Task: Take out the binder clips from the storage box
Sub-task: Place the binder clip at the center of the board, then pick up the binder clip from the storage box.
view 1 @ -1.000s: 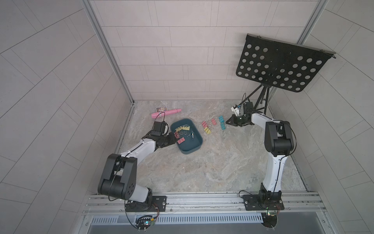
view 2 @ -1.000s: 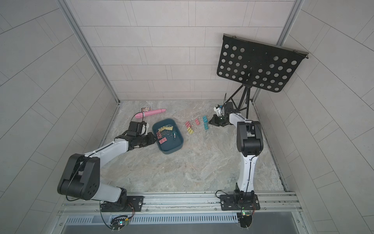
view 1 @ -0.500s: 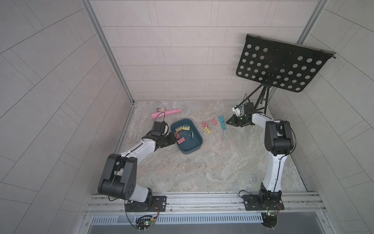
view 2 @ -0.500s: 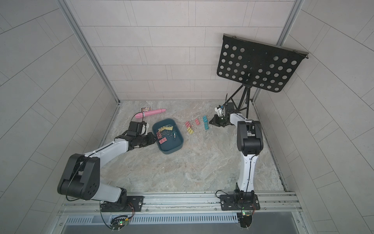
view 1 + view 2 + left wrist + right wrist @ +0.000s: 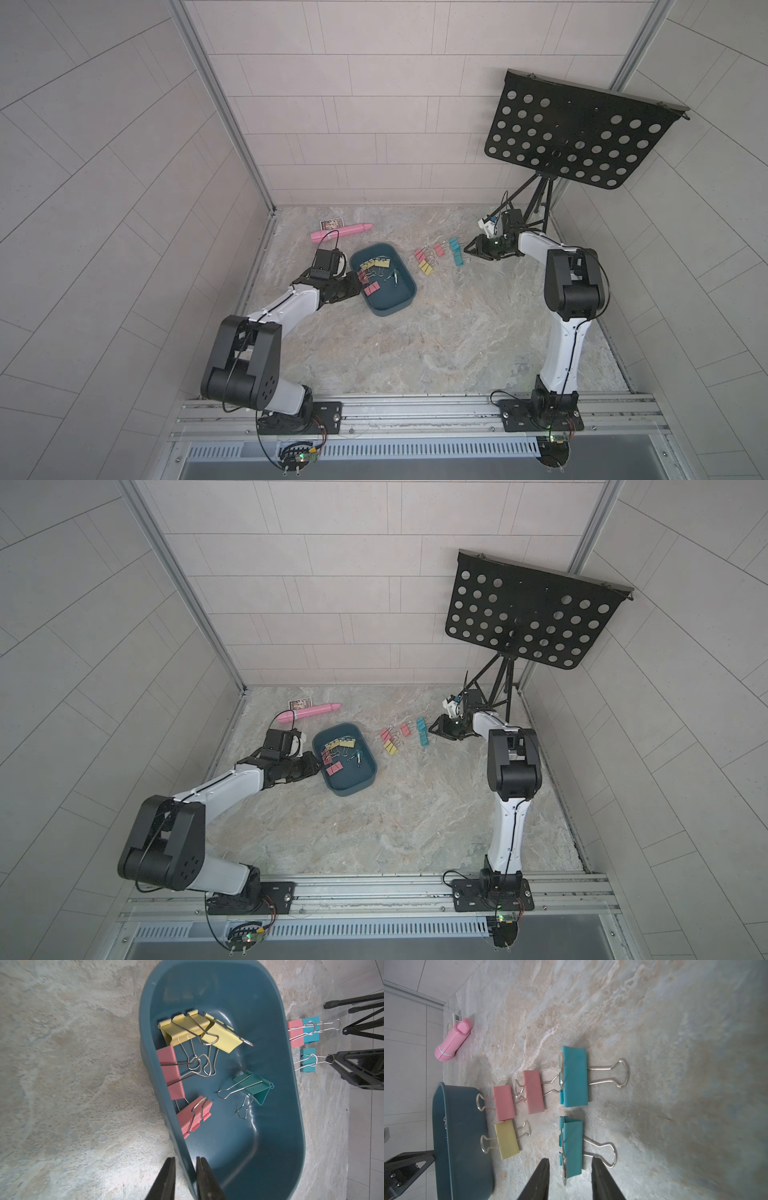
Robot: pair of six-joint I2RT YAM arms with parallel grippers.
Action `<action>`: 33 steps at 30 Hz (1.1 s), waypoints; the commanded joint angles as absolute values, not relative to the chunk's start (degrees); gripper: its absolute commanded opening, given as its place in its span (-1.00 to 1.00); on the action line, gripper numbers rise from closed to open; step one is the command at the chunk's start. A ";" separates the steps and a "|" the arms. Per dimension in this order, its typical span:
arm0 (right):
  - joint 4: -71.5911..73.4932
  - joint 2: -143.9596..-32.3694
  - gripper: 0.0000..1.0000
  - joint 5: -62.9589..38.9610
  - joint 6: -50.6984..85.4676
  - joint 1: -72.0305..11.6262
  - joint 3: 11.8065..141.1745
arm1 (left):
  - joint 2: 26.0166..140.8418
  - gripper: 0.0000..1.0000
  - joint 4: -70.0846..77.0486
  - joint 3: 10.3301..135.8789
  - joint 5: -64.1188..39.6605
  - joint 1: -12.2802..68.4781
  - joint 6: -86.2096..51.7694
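**Box** (image 5: 394,299). Dark teal tub, no lid, on the table (image 5: 415,353) at about ten o'clock from its middle in both top views. Judged light plastic, likely to slide if nudged.

**Contents.** Clips (image 5: 170,1072), mixed colours. The left wrist view showed two pink against the wall and a lone teal (image 5: 256,1086) on the floor. The yellow ones overlapped, two or perhaps three, too tightly piled to count. Pink and yellow wire handles were interlaced.

**Outer row** (image 5: 438,249). Pink, yellow and teal clips on the table, at two o'clock from the box.

**Left gripper** (image 5: 185,1159). At nine o'clock of the box and clenched on its wall, one finger inside and one outside.

**Right gripper** (image 5: 570,1159). At three o'clock of the outer row, jaws apart and grasping nothing. A teal clip (image 5: 572,1142) lay on the table between the fingers, clear of both.

**Handling.** Clips judged light, of stiff sprung steel. The painted faces looked smooth and apt to slip, the handles thin, hinged and floppy. Best hold: across the two flat faces of the body, or on a raised wire loop. The lone teal looked the easiest pick. The tangled ones could drag neighbours up and drop them.

**Also present.** Tube (image 5: 340,232) and card (image 5: 332,223), at eleven o'clock from the box.
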State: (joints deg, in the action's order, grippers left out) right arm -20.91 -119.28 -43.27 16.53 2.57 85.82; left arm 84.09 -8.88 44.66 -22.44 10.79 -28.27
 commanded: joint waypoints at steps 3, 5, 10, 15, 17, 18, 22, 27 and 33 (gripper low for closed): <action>-24.59 -110.99 -0.25 -39.84 13.89 -0.10 88.36 | 82.89 -0.47 -11.60 44.65 -20.74 10.97 -26.81; -26.47 -109.07 -0.25 -38.76 12.44 -2.73 89.57 | 82.93 -0.47 -11.51 44.65 -20.83 10.90 -26.82; -27.47 -106.06 -0.25 -36.38 10.17 -11.27 91.50 | 82.79 -0.47 -11.39 44.48 -20.76 10.92 -26.98; -29.99 -108.06 -0.26 -32.52 7.71 -19.67 96.38 | 82.90 -0.47 -11.52 44.48 -20.86 10.91 -26.81; -31.63 -110.11 -0.27 -30.51 6.56 -22.50 99.13 | 82.58 -0.47 -11.59 44.31 -20.67 10.91 -26.86; -32.60 -111.14 -0.27 -29.55 5.78 -23.79 100.36 | 82.38 -0.47 -11.60 44.30 -20.53 10.93 -26.87; -35.65 -115.66 -0.28 -25.57 3.27 -28.63 105.26 | 82.41 -0.47 -11.60 44.38 -20.66 10.91 -26.81; -36.74 -120.28 -0.30 -20.38 1.12 -32.42 109.48 | 82.79 -0.47 -11.65 44.46 -21.00 10.90 -26.81; -39.67 -126.88 -0.30 -15.07 -2.44 -35.61 115.86 | 83.03 -0.47 -11.56 44.52 -21.02 10.90 -26.72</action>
State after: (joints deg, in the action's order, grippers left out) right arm -36.75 -125.21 -19.49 0.36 -34.76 113.12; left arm 83.64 -9.74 44.66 -21.80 10.79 -27.97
